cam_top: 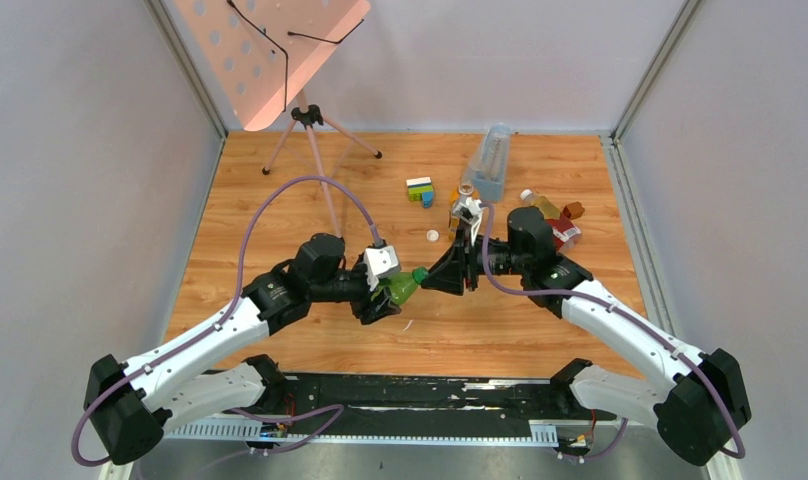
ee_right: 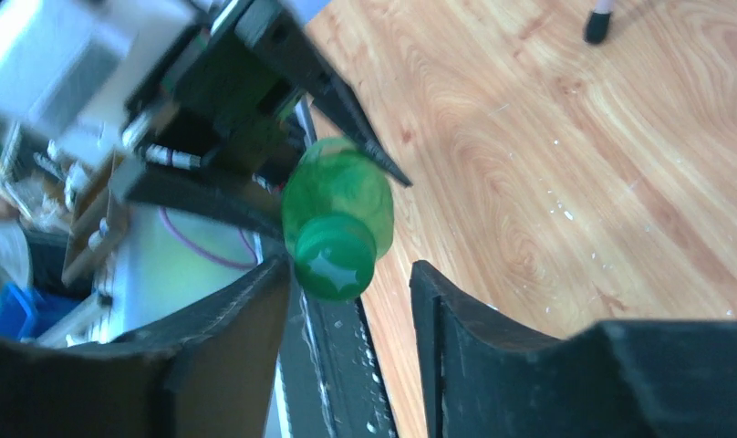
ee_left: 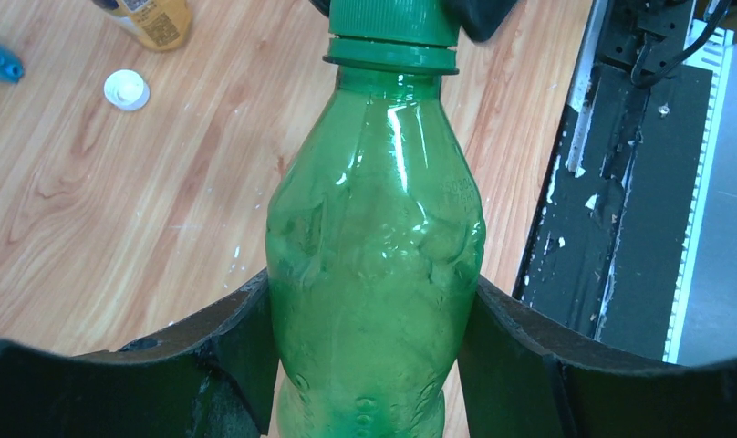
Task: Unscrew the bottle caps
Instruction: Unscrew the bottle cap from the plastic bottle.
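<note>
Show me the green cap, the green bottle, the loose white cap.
green cap [ee_right: 333, 265], right wrist view, top face
green bottle [ee_left: 374, 265], left wrist view, body
loose white cap [ee_left: 126, 88], left wrist view, middle

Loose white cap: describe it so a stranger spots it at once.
On the wooden table, find the green bottle held at the middle. Just beyond its neck lies the loose white cap, on bare wood. Unlike the green cap, it sits on no bottle.

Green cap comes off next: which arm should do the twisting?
Right. On the right arm the jaws straddle the green cap, with a gap on one side, so closing and turning looks easy. On the left arm the jaws clamp the green bottle by its body, best used as the anchor.
</note>
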### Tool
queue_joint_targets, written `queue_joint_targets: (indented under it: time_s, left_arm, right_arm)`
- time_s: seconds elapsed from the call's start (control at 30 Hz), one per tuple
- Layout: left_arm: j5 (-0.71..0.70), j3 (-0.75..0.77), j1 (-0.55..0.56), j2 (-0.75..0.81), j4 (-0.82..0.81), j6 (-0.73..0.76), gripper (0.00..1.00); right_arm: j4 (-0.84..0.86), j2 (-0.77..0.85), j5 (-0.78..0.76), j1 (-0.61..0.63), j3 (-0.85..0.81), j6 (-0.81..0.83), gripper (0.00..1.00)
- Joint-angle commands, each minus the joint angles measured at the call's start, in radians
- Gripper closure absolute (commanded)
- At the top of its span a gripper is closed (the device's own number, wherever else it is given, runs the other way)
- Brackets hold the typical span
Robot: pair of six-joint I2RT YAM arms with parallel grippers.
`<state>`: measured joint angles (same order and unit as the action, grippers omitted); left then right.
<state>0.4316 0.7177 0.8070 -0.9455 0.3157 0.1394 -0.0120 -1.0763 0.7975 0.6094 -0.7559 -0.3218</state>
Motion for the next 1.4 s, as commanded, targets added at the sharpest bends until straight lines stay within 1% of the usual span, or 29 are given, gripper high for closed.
queue_joint_targets:
  time_s: [0.0,0.03,0.1,0.2,0.23,0.3,0.37,0.47,0.57,0.63,0.8,0.83,0.97,1.07,1.27,1.37]
  left_arm:
    - [-0.077,0.041,0.021,0.003,-0.001,0.009,1.00]
    - [-0.101,0.038,0.020,0.004,-0.006,0.006,1.00]
    - [-0.131,0.024,0.021,0.013,-0.047,-0.026,1.00]
    - [-0.165,0.001,0.021,0.014,-0.140,-0.104,1.00]
    - [-0.170,-0.005,0.021,0.016,-0.164,-0.157,1.00]
    - [-0.188,-0.045,0.022,0.019,-0.280,-0.236,1.00]
    - [-0.187,-0.075,0.025,0.018,-0.368,-0.297,1.00]
    - [-0.219,-0.088,0.033,0.006,-0.394,-0.325,1.00]
    - [-0.242,-0.087,0.040,-0.005,-0.395,-0.338,1.00]
    - [-0.257,-0.090,0.048,-0.007,-0.405,-0.350,1.00]
    - [-0.295,-0.099,0.060,-0.012,-0.432,-0.375,1.00]
    - [-0.296,-0.099,0.061,-0.013,-0.432,-0.375,1.00]
    - [-0.305,-0.105,0.065,-0.019,-0.422,-0.378,1.00]
    - [-0.313,-0.110,0.066,-0.019,-0.425,-0.384,1.00]
    - [-0.335,-0.110,0.071,-0.020,-0.425,-0.389,1.00]
    - [-0.347,-0.111,0.072,-0.020,-0.426,-0.396,1.00]
  right_arm:
    - [-0.038,0.018,-0.169,-0.008,-0.074,-0.229,0.41]
    - [-0.030,0.020,-0.190,-0.007,-0.065,-0.296,0.39]
    - [0.033,0.028,-0.202,-0.005,-0.034,-0.374,0.38]
    - [0.129,0.046,-0.323,0.015,0.023,-0.455,0.37]
    - [0.145,0.051,-0.373,0.028,0.035,-0.473,0.37]
    - [0.160,0.050,-0.463,0.058,0.044,-0.487,0.37]
    - [0.180,0.038,-0.508,0.083,0.039,-0.489,0.36]
    - [0.200,0.021,-0.585,0.124,0.025,-0.502,0.36]
    - [0.219,0.010,-0.706,0.162,0.022,-0.506,0.37]
    - [0.234,-0.001,-0.744,0.167,0.022,-0.519,0.39]
    - [0.252,-0.038,-0.774,0.170,0.005,-0.534,0.47]
    - [0.258,-0.041,-0.777,0.170,0.004,-0.534,0.47]
    - [0.238,-0.045,-0.797,0.170,-0.029,-0.518,0.39]
    - [0.231,-0.051,-0.796,0.170,-0.042,-0.522,0.37]
    - [0.229,-0.074,-0.792,0.170,-0.055,-0.525,0.48]
    - [0.228,-0.081,-0.764,0.170,-0.052,-0.535,0.50]
